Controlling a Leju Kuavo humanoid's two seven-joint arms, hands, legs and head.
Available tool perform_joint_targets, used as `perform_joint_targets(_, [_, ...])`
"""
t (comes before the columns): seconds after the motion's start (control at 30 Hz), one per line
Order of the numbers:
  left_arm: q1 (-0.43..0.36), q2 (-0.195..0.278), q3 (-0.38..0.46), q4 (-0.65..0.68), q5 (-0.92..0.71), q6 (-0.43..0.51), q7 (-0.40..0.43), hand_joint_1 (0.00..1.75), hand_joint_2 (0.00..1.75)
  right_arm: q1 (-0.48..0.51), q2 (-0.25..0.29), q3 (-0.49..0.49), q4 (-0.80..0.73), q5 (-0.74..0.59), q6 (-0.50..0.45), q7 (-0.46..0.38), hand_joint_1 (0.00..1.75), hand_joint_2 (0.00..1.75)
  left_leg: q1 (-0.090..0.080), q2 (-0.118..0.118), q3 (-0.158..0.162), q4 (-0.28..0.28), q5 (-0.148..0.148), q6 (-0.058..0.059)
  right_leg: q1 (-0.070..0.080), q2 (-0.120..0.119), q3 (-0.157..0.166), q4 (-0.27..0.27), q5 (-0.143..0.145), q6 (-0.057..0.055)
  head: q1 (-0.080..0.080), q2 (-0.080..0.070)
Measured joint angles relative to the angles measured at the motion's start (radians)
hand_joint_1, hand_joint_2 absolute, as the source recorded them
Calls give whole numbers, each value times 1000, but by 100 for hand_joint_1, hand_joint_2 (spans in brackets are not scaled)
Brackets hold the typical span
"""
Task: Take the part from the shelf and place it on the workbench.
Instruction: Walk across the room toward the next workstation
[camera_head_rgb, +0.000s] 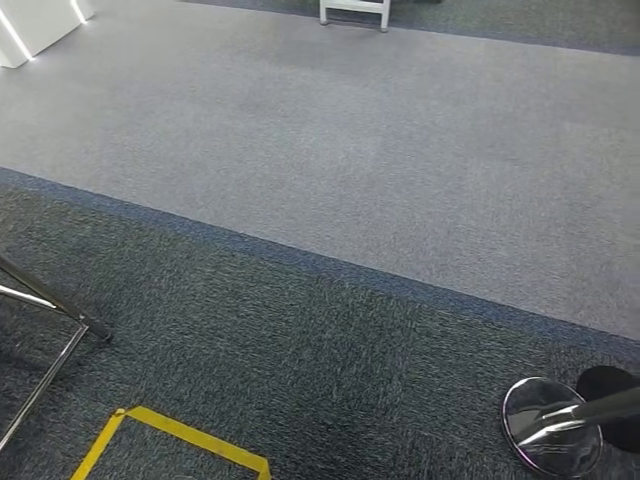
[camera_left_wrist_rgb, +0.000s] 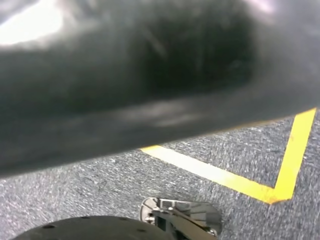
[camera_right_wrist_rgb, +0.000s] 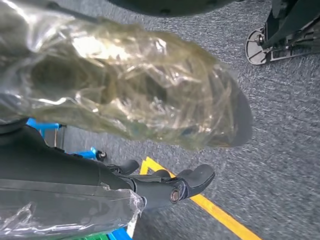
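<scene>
In the right wrist view my right hand (camera_right_wrist_rgb: 124, 150) hangs over the dark carpet. Its dark fingers (camera_right_wrist_rgb: 188, 182) lie stretched out and its thick thumb (camera_right_wrist_rgb: 132, 95) is wrapped in crinkled clear plastic; nothing lies between them. A broad, dark, blurred shape (camera_left_wrist_rgb: 143, 80) crosses the left wrist view close to the camera; I cannot tell whether it is my left hand or something that it holds. No part, shelf or workbench is recognisable.
The head view looks down on dark carpet (camera_head_rgb: 302, 370) bordering a lighter grey strip (camera_head_rgb: 340, 140). A yellow tape corner (camera_head_rgb: 189, 435) lies near my feet. Chrome legs (camera_head_rgb: 53, 320) stand at the left, a chrome round base (camera_head_rgb: 551, 425) at the right, white furniture legs (camera_head_rgb: 355, 12) far ahead. Blue frame pieces (camera_right_wrist_rgb: 41, 125) show behind my right hand.
</scene>
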Motion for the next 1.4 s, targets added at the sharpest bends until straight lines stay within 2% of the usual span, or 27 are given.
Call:
perform_joint_targets(0.07, [0,0,0,0,0,0,0,0,0,0,0,0,0,0,0,0,0,0,-1,-4,23,-63,52,6,2,18,2,0,0,0,0,0])
perform_joint_targets(0.1, [0,0,0,0,0,0,0,0,0,0,0,0,0,0,0,0,0,0,-1,-6,31,-83,65,8,2,21,2,0,0,0,0,0])
perform_joint_targets(0.2, [0,0,0,0,0,0,0,0,0,0,0,0,0,0,0,0,0,0,-1,-7,34,-91,70,8,2,22,3,0,0,0,0,0])
perform_joint_targets(0.27, [0,0,0,0,0,0,0,0,0,0,0,0,0,0,0,0,0,0,-2,-25,62,-155,102,14,2,31,4,0,0,0,0,0])
perform_joint_targets(0.3, [-1,1,0,0,0,0,0,0,0,0,0,0,1,0,0,0,0,0,-3,-40,79,-198,115,18,1,43,1,1,1,5,0,0])
perform_joint_targets(0.37, [-2,2,0,0,0,0,0,0,0,-1,0,0,3,0,0,0,0,0,-4,-37,105,-268,133,35,0,16,-40,59,-35,25,5,0])
perform_joint_targets(0.43, [-1,2,0,0,1,0,0,0,0,-2,-1,0,4,0,0,-1,0,0,-4,1,111,-289,135,48,-3,-28,-113,191,-107,44,10,0])
perform_joint_targets(0.47, [0,2,0,0,1,0,0,0,0,-2,-1,0,4,0,0,-1,0,0,-5,15,110,-289,135,49,-5,-34,-140,249,-130,48,10,0])
perform_joint_targets(0.5, [0,3,0,0,1,0,0,0,0,-1,-1,0,4,0,0,0,0,0,-5,29,110,-289,134,49,-8,-37,-152,276,-135,52,9,0])
perform_joint_targets(0.53, [0,3,0,0,1,0,0,0,0,0,-1,0,4,0,0,0,0,0,-5,41,110,-288,133,47,-10,-40,-143,265,-121,55,10,0])
perform_joint_targets(0.6, [-1,2,0,0,1,0,0,0,0,1,-1,0,4,0,0,0,0,0,-5,62,114,-287,129,41,-15,-65,-72,142,-60,59,10,0])
perform_joint_targets(0.67, [-1,2,1,0,1,0,0,0,0,-1,-1,0,5,0,0,0,0,0,-10,78,119,-283,124,30,-15,-99,-5,29,-23,52,8,0])
perform_joint_targets(0.7, [-2,3,1,0,1,0,0,0,0,-2,-1,0,6,0,0,-1,0,0,-12,85,121,-282,122,24,-13,-108,6,7,-20,45,6,0])
perform_joint_targets(0.77, [-4,2,1,0,1,0,0,0,0,-1,-1,0,7,0,0,0,0,0,-10,97,125,-282,121,12,-10,-93,1,5,-20,31,2,0])
perform_joint_targets(0.83, [-6,1,1,0,1,-1,0,0,0,0,-1,0,7,0,0,3,0,0,-5,75,122,-263,100,0,-10,-76,2,2,-15,17,0,0])
perform_joint_targets(0.9, [-4,1,1,0,0,-3,0,0,0,-1,-1,0,7,1,0,6,0,0,-2,28,87,-175,42,-6,-11,-57,6,0,-9,6,-4,0])
perform_joint_targets(0.97, [0,1,1,0,0,-4,0,0,0,-1,-2,0,7,2,0,8,0,0,-2,6,26,-42,-17,-4,-7,-33,4,0,-7,0,-5,0])
perform_joint_targets(1.0, [2,1,1,0,0,-4,1,0,0,0,-2,0,8,2,0,9,0,0,-2,4,4,0,-23,-3,-5,-20,4,1,-7,-1,-5,0])
perform_joint_targets(1.03, [3,1,1,0,0,-4,1,0,0,0,-2,0,8,2,0,9,0,0,-2,3,-3,6,-9,0,-3,-6,5,1,-7,-1,-5,0])
perform_joint_targets(1.07, [3,1,1,0,0,-4,1,0,0,1,-1,0,8,2,0,10,0,0,-2,-1,7,-26,23,5,-2,8,7,1,-7,-1,-5,0])
perform_joint_targets(1.1, [3,1,1,0,0,-4,1,0,0,1,-1,0,8,2,0,10,0,0,-2,-13,29,-85,65,10,-1,21,9,1,-7,-1,-5,0])
perform_joint_targets(1.17, [4,2,1,0,0,-4,1,0,0,0,-1,0,8,2,2,13,0,0,-2,-56,77,-207,121,19,1,45,7,4,-7,3,-5,0])
perform_joint_targets(1.23, [3,2,2,0,1,-4,2,0,0,0,-1,0,9,2,4,17,0,0,-3,-79,96,-259,129,24,-1,64,-2,6,-6,13,-5,0])
perform_joint_targets(1.27, [2,2,2,0,1,-4,3,0,0,2,-1,0,9,2,5,19,0,0,-3,-72,98,-267,127,25,-3,74,-9,5,-4,20,-6,0])
perform_joint_targets(1.3, [1,1,2,0,1,-5,3,0,0,4,-1,0,9,2,5,20,0,0,-3,-62,99,-271,130,28,-4,72,-14,7,-5,25,-5,0])
perform_joint_targets(1.33, [0,0,2,0,1,-5,3,0,0,5,-1,0,9,2,5,21,0,0,-2,-51,101,-276,133,33,-4,58,-23,18,-14,30,-4,0])
perform_joint_targets(1.4, [1,-1,2,0,1,-5,3,0,0,4,-1,0,9,2,7,23,0,0,-1,-23,104,-285,137,43,-2,7,-62,98,-63,36,2,0])
